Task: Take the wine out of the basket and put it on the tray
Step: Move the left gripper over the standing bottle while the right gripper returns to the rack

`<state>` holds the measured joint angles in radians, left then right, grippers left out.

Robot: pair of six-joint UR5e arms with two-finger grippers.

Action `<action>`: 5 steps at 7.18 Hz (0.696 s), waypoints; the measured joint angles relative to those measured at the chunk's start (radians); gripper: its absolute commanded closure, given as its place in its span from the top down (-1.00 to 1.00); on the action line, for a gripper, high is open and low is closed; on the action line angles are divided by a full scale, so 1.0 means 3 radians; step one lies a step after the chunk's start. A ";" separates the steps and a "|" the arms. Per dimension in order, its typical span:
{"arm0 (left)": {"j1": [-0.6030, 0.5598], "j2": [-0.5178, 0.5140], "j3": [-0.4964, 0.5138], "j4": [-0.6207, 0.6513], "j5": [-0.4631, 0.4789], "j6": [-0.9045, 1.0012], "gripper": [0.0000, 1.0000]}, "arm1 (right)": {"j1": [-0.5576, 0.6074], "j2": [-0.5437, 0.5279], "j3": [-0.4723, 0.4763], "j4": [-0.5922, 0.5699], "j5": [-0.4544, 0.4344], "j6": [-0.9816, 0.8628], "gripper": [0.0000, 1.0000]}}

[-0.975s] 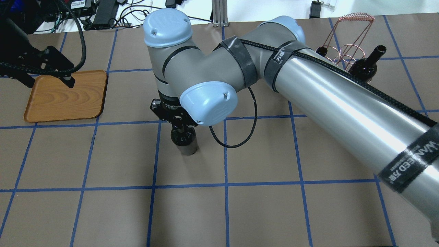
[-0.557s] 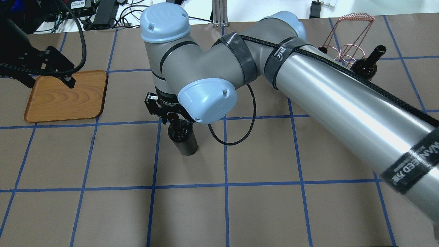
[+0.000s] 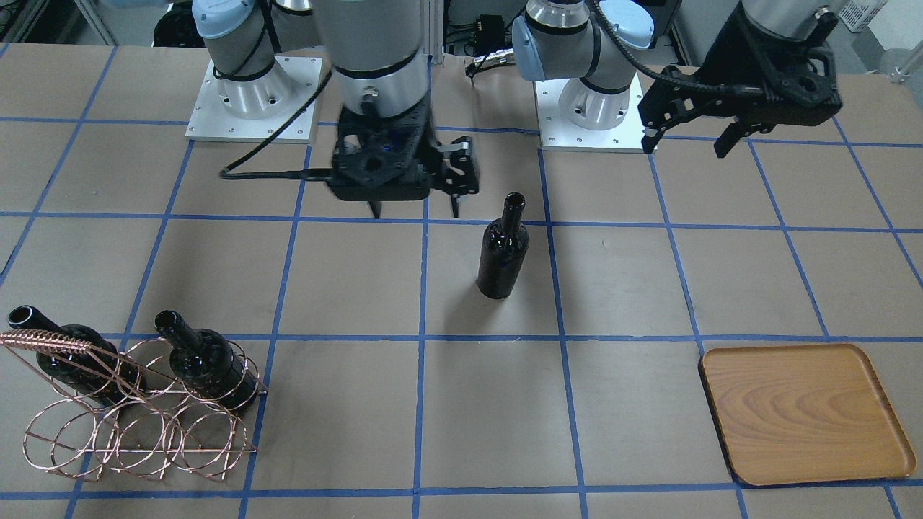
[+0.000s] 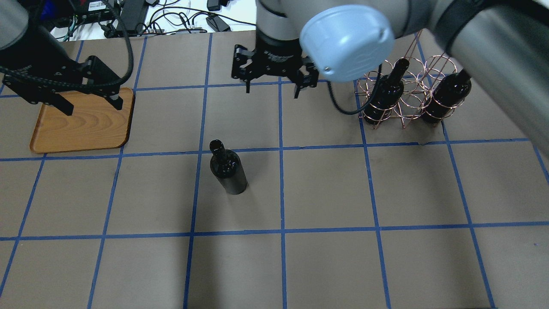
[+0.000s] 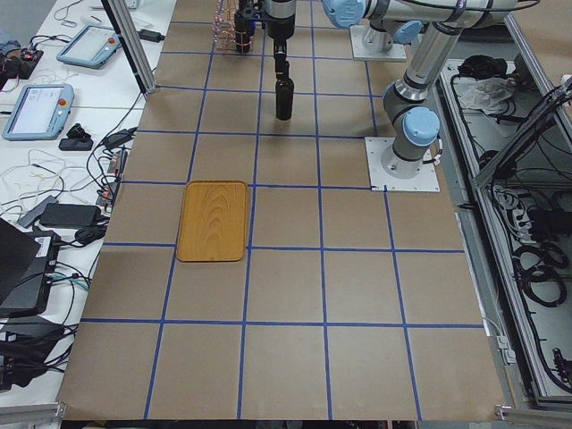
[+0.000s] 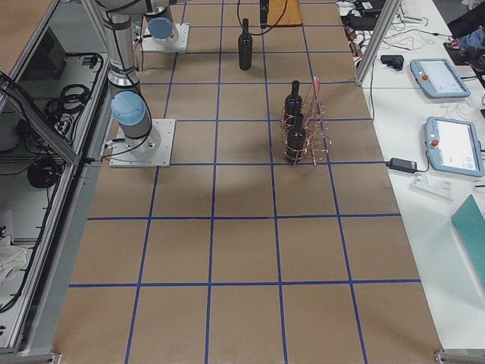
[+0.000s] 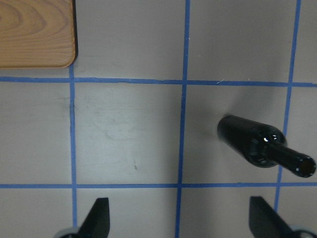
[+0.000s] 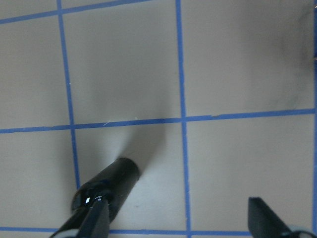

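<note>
Wine point(image 3: 502, 254): upright on the table point(image 3: 634, 432), near its middle, touched by no gripper; well apart from tray and basket.
Right gripper point(image 4: 272, 91): fingers spread wide, nothing between them; up over the table, between wine and basket.
Left gripper point(image 4: 92, 107): also spread wide, nothing held; up near the tray.
Tray point(image 3: 800, 411): flat on the table, on the left arm's side.
Basket point(image 3: 54, 339): on the right arm's side, two bottles point(image 3: 205, 364) leaning in its loops.
</note>
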<state>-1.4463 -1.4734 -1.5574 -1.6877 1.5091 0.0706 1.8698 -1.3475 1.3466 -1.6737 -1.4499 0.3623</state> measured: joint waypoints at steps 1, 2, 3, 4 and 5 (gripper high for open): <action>-0.0279 -0.0062 -0.0006 0.0061 0.0018 -0.0374 1.00 | -0.0240 -0.0035 0.0013 0.0025 -0.0143 -0.0325 1.00; -0.0541 -0.0148 -0.0031 0.0170 0.0048 -0.0650 1.00 | -0.0421 -0.0050 0.0036 0.0031 -0.0389 -0.0590 1.00; -0.0760 -0.0237 -0.0088 0.0333 0.0069 -0.0821 1.00 | -0.0540 -0.0060 0.0073 0.0025 -0.0593 -0.0769 1.00; -0.0910 -0.0312 -0.0158 0.0529 0.0093 -0.0945 1.00 | -0.0636 -0.0074 0.0107 0.0020 -0.0688 -0.0899 1.00; -0.0982 -0.0364 -0.0222 0.0655 0.0153 -0.1009 1.00 | -0.0752 -0.0098 0.0125 0.0043 -0.0725 -0.1041 1.00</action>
<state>-1.7409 -1.5824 -1.6240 -1.4911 1.5549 -0.2322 1.6442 -1.3768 1.3840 -1.6607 -1.6673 0.0502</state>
